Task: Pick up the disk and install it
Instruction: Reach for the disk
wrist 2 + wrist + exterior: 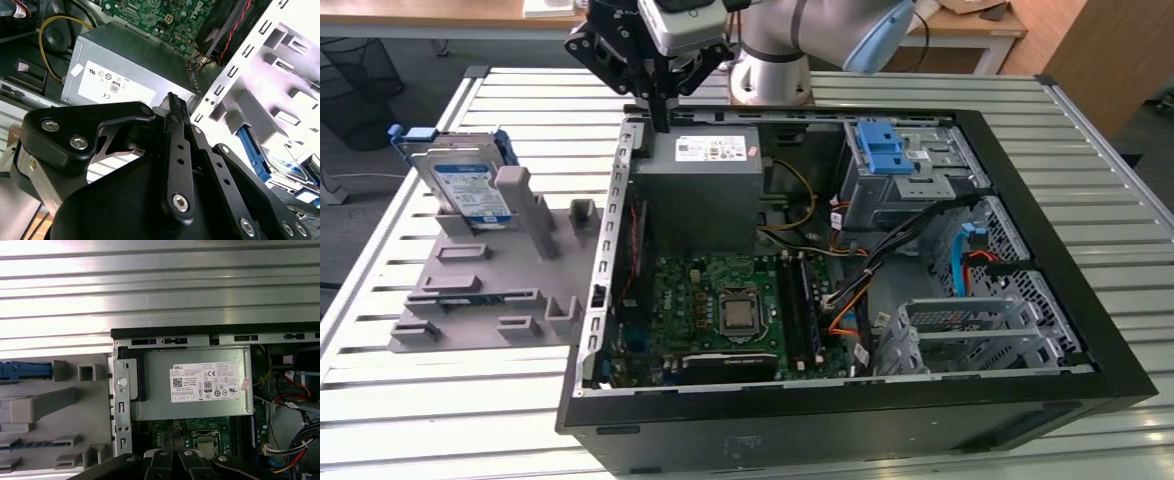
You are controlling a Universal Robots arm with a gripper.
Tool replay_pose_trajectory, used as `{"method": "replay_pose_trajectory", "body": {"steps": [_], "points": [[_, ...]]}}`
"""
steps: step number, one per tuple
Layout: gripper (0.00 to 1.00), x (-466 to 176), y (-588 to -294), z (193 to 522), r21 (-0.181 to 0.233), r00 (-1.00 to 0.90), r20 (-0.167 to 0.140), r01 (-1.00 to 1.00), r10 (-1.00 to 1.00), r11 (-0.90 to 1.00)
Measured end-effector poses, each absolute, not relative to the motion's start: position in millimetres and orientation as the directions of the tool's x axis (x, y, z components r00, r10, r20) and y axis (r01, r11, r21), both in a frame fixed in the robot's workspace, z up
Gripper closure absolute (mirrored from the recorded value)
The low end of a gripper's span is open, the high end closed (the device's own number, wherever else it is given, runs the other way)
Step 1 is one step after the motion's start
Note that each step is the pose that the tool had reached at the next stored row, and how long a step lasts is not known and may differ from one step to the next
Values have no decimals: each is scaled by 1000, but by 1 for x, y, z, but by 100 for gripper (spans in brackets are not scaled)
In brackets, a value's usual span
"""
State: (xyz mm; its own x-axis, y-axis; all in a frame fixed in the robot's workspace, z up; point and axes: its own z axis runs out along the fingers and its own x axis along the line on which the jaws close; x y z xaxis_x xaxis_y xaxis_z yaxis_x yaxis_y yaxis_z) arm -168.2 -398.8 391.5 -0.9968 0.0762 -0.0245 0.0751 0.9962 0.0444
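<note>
The disk (464,180), silver-grey with a white and blue label and a blue bracket, stands upright in a grey holder (494,285) on the table, at the exterior view's left of the open computer case (854,400). In the second wrist view the disk (286,167) lies beyond the case wall. Its blue bracket edge (25,371) appears in the first wrist view. My gripper (659,112) hangs over the case's back corner, above the edge of the grey power supply box (700,190), well apart from the disk. Its fingers (175,107) are pressed together and hold nothing.
The case holds a green motherboard (727,305), cables, a drive bay with a blue latch (887,150) and a metal drive cage (967,325). The grey holder has several upright posts and slots. Everything rests on a slatted metal table (440,400).
</note>
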Motion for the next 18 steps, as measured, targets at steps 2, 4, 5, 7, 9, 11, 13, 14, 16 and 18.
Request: {"method": "replay_pose_trajectory", "body": {"steps": [2,4,5,7,9,11,13,14,16,18], "points": [[89,-169,-399,392,44,-997,-24,75,76,996],[89,-170,-399,391,44,-997,-24,75,76,996],[89,-170,-399,392,44,-997,-24,75,76,996],[89,-171,-399,391,44,-997,-25,75,76,996],[89,-172,-399,391,44,-997,-24,75,76,996],[89,-173,-399,391,44,-997,-24,75,76,996],[89,-173,-399,391,44,-997,-24,75,76,996],[89,-174,-399,391,44,-997,-24,75,76,996],[89,-175,-399,391,44,-997,-24,75,76,996],[89,-176,-399,391,44,-997,-24,75,76,996]]}}
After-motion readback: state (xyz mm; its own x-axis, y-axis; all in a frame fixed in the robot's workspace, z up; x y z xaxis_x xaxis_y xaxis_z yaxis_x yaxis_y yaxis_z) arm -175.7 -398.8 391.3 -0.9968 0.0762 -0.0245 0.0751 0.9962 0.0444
